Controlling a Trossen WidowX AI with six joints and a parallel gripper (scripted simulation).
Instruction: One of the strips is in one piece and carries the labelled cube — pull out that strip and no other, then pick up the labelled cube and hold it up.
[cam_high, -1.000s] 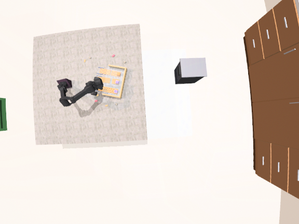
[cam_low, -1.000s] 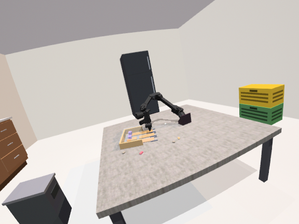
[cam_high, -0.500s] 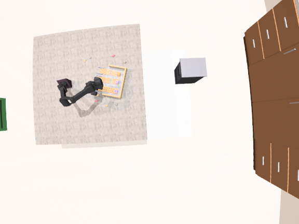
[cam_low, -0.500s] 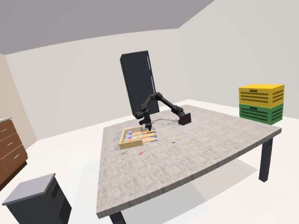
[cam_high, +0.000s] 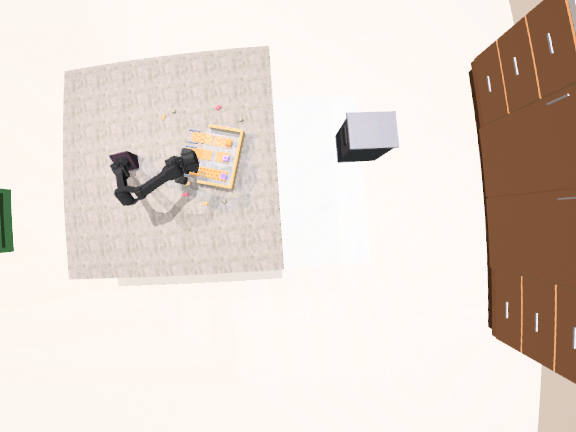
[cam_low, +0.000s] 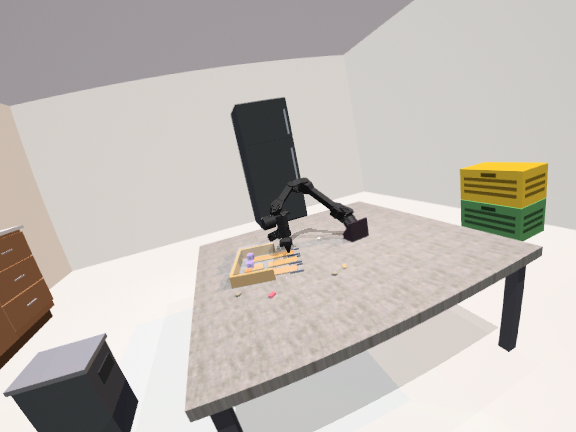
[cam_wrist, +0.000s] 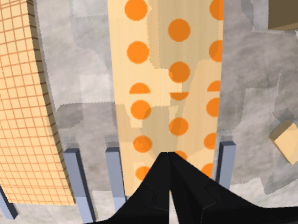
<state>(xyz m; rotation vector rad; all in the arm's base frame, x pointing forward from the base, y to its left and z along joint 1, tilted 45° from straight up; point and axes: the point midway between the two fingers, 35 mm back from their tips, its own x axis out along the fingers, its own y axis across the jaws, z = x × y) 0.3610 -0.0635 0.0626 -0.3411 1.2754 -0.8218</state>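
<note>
My gripper (cam_low: 288, 249) (cam_wrist: 167, 158) is shut and empty, over the open-side end of the dotted strip (cam_high: 211, 173) (cam_wrist: 167, 45). Its height above the strip is unclear. The dotted pattern breaks along a crosswise line in the wrist view; whether the strip is cut there is unclear. The grid strip (cam_low: 284, 261) (cam_wrist: 30, 135) is in the middle, with a gap before its far piece (cam_high: 218, 157). The zigzag strip (cam_high: 201, 138) (cam_low: 287, 270) shows a crosswise line. One purple cube (cam_high: 226, 158) is on the grid strip's far piece, another purple cube (cam_high: 223, 176) on the dotted strip. Labels are unreadable.
A wooden tray (cam_high: 238, 159) (cam_low: 255, 280) walls the strips on three sides. Blue-grey rails (cam_wrist: 114, 167) flank the strip ends. A tan block (cam_wrist: 290, 143) lies right of the dotted strip. A red piece (cam_high: 218, 107) (cam_low: 272, 295) and several other small pieces lie around the tray.
</note>
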